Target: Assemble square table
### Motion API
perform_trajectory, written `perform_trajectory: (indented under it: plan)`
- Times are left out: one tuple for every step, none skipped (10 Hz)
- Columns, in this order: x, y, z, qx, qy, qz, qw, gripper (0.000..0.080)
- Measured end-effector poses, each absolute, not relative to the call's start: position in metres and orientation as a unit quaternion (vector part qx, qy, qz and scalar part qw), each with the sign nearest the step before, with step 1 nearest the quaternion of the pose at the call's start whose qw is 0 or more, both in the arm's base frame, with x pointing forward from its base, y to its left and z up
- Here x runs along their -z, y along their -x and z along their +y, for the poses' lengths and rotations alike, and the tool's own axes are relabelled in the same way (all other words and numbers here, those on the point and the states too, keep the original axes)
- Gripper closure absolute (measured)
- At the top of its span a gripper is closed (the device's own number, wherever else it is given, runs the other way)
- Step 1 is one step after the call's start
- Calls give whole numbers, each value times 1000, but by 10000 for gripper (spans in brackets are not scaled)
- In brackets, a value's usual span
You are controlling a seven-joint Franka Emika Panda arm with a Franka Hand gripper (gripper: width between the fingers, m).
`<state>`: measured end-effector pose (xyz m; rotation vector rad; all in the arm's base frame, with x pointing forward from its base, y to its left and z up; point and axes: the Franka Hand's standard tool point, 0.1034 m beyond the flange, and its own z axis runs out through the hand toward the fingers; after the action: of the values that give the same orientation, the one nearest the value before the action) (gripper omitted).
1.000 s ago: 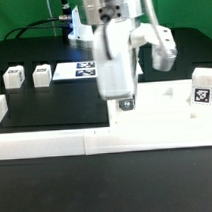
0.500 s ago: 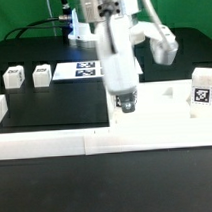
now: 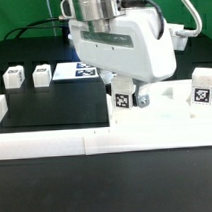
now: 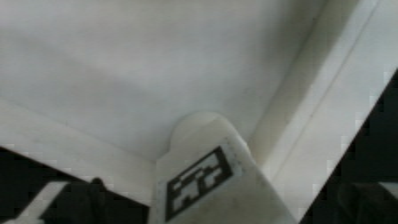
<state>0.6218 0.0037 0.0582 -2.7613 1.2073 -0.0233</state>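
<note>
The square table's white slab (image 3: 164,109) lies flat at the exterior view's right, against the front border wall. My gripper (image 3: 130,100) is open around a small white tagged leg (image 3: 122,98) that stands upright on the slab's near left corner. In the wrist view the leg (image 4: 210,175) fills the gap between my dark fingers (image 4: 57,205), with the slab (image 4: 143,70) behind it. A second tagged leg (image 3: 201,88) stands upright at the slab's right end. Two more legs (image 3: 13,76) (image 3: 41,75) lie on the black table at the left.
The low white border wall (image 3: 46,145) runs along the front and turns up at the left (image 3: 0,111). The marker board (image 3: 77,68) lies at the back, partly hidden behind my arm. Cables hang behind the arm's base.
My wrist has turned about the leg while staying over the same corner. The hand has turned broadside, and the leg's tag now faces the exterior camera.
</note>
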Motion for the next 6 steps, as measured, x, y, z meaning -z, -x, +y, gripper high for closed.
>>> perform_trajectory:
  plan:
    - [-60,-624,1,20,957,285,60,150]
    - [-59,-624,0,22,962,265,60,150]
    - [-59,-624,0,22,959,275,60,150]
    - [-59,-624,0,21,957,282,60,240]
    - [-59,-624,0,21,957,282,60,424]
    - [-59,-624,0,19,945,321,61,515]
